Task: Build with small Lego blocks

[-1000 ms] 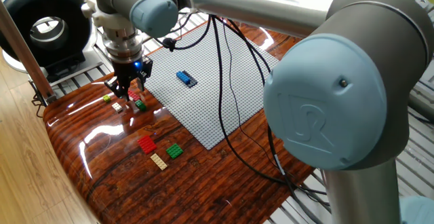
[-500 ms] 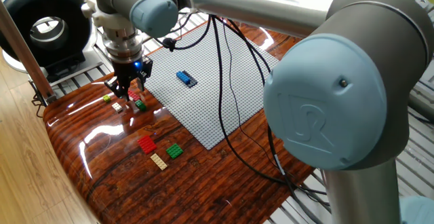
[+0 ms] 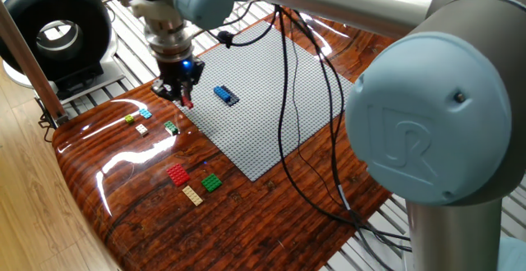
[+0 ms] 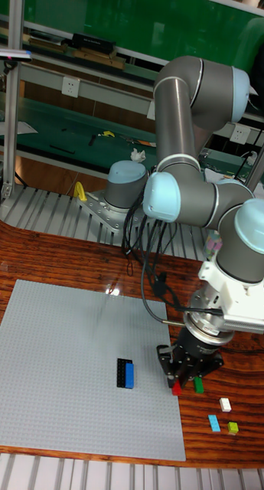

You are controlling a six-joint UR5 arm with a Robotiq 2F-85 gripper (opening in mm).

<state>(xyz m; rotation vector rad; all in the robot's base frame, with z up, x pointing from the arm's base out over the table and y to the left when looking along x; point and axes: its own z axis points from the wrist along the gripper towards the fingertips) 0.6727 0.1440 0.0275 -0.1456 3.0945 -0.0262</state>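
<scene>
The grey baseplate (image 3: 263,98) fills the middle of the counter (image 3: 123,213) and serves as the landmark here. On it, well inside its near-left part, lies the blue and black pair of bricks (image 3: 226,95), joined side by side, their long axis slanting with the plate's stud rows. The gripper (image 3: 185,98) hangs over the baseplate's left edge, its fingers closed on a small red brick (image 4: 176,389) that sticks out just below the tips; how firmly it is pinched cannot be judged. From the gripper, the blue and black pair lies further in over the plate, near but clearly apart, and any placement beside it would, I judge, mean moving inward from the edge and lining the red brick up with the pair's long axis. Off the baseplate's left edge on the bare wood sit a green brick (image 3: 171,128), a white brick (image 3: 142,129), a light blue brick (image 3: 145,113) and a yellow-green brick (image 3: 129,119). Beyond the plate's near corner lie a red brick (image 3: 177,174), another green brick (image 3: 211,183) and a tan brick (image 3: 192,195).
</scene>
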